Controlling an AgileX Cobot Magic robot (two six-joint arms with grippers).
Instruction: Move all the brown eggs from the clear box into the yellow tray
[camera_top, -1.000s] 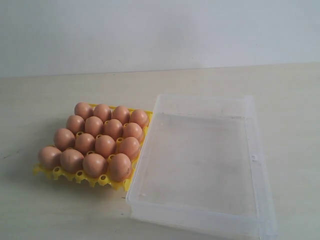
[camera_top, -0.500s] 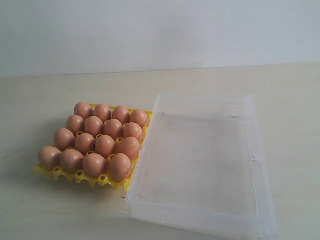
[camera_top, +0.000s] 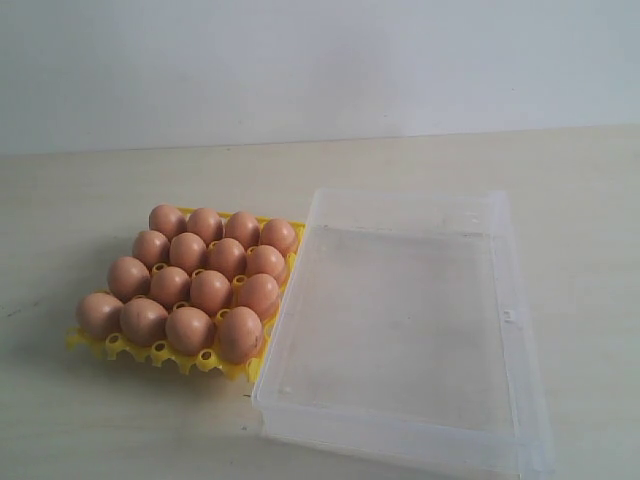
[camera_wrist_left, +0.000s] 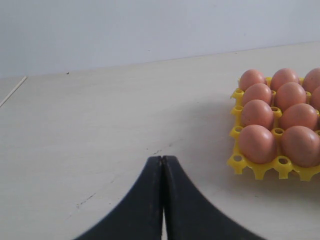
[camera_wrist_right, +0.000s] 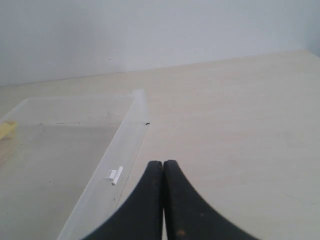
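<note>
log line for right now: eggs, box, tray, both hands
brown eggs: all in yellow tray | clear box: no eggs inside | left hand: shut, empty | right hand: shut, empty | task: looks done

Eggs (camera_top: 210, 290) sit in the tray (camera_top: 110, 345) — left of the box (camera_top: 400, 320), touching it — both on the surface (camera_top: 100, 190).

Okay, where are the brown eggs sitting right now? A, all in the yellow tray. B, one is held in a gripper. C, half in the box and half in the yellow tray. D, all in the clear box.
A: the brown eggs fill the cups of the yellow tray in four rows of four, and the clear box beside it shows only its bare floor.
</note>
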